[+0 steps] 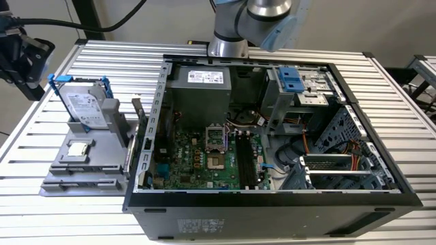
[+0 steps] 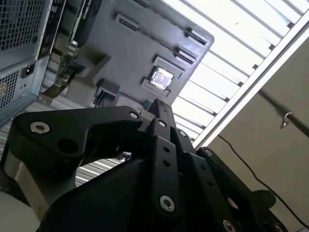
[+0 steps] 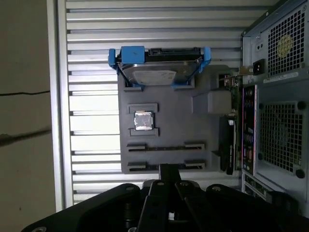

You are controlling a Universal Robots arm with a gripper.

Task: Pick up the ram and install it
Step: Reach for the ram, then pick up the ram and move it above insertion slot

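The ram (image 3: 228,145) is a long thin stick standing on edge in the grey fixture (image 3: 169,125), at the fixture's front. It also shows in the exterior view, ram (image 1: 139,118), and in the second wrist view, ram (image 2: 72,34). My gripper (image 1: 27,66) hangs off the table at the exterior view's left, well away from the ram. In both wrist views its fingertips (image 3: 167,170) (image 2: 159,110) meet, with nothing between them. The black memory slots (image 1: 248,159) lie on the motherboard inside the case.
A silver hard drive in a blue frame (image 1: 83,104) stands upright at the fixture's back. A small square silver chip (image 1: 77,148) sits in a fixture pocket. The ribbed metal table (image 1: 409,122) carries everything. Cables and a drive cage (image 1: 340,171) crowd the case's right side.
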